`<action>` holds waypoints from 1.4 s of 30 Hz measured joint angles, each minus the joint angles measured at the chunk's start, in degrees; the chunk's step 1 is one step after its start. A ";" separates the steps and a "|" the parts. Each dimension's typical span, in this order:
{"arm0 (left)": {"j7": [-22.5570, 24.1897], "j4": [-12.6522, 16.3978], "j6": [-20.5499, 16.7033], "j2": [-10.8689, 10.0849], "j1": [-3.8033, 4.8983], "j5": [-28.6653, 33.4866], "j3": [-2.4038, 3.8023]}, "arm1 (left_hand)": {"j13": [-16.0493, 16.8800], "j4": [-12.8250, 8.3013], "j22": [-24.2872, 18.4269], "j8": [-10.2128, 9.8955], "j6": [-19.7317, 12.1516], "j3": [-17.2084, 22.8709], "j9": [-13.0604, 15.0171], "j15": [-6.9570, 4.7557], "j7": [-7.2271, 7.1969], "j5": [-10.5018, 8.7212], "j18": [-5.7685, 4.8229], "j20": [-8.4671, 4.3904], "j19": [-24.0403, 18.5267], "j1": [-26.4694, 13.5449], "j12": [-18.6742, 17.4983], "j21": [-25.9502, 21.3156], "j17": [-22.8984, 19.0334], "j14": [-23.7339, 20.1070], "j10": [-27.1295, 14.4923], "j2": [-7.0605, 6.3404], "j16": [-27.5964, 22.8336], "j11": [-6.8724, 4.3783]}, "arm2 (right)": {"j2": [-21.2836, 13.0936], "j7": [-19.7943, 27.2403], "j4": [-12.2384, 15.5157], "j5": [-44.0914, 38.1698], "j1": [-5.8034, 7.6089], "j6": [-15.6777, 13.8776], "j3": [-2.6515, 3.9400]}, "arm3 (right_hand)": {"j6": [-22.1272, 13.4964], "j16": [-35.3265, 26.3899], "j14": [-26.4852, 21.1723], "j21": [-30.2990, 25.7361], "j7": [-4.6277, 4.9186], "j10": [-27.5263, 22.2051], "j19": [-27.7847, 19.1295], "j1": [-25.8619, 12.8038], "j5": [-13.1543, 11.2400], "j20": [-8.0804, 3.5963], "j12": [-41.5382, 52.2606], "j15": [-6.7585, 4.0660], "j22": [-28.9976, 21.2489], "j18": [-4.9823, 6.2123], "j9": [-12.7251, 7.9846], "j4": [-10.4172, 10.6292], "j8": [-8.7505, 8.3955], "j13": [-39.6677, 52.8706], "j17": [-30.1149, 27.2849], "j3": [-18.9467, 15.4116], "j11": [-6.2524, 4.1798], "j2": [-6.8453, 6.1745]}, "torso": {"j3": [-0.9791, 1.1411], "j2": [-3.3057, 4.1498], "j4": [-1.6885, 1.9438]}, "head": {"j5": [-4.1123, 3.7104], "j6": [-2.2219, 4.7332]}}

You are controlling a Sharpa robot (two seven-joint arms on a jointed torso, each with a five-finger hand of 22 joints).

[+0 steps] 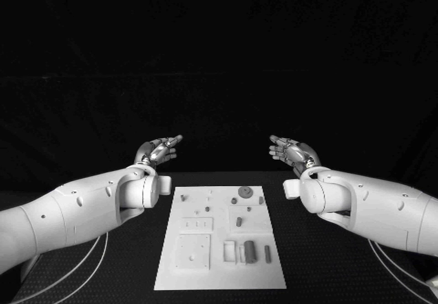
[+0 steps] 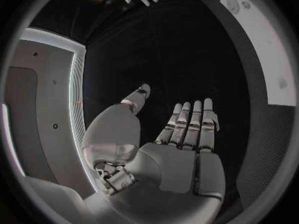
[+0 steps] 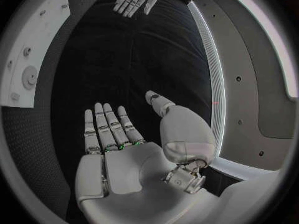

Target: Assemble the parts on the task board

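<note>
- Nearest, the white task board (image 1: 219, 237) lies mid-table on the black table (image 1: 319, 253), long axis running away from the robot, parts (image 1: 246, 191) on it.
- Left hand (image 1: 157, 151) and right hand (image 1: 292, 151) hover beyond it, fingers spread, holding nothing.

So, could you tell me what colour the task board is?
White; the task board shows best in the head view.

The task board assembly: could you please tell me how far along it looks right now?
Nothing looks started. The left hand and right hand are raised beyond the task board, fingers apart, holding nothing. Small parts lie loose on the board, and a round part sits near its far end. All the assembling seems left.
</note>
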 measured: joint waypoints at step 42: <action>-11.37 7.37 16.03 -5.24 5.90 -9.07 -4.05 | 5.62 -9.07 7.18 7.26 18.54 7.13 -0.15 -3.92 2.29 0.44 1.68 -7.34 20.85 11.94 9.09 10.68 9.99 26.30 25.44 0.06 12.62 -0.86 | 8.97 -11.58 -21.69 -59.97 5.06 17.62 -2.92 | 21.43 17.23 36.27 8.76 2.05 25.79 41.65 15.43 0.44 -4.47 3.82 -10.06 6.96 9.39 5.79 -13.44 6.10 5.25 18.90 3.61 -4.73 -4.65 | 0.67 2.44 2.33 | -2.81 0.58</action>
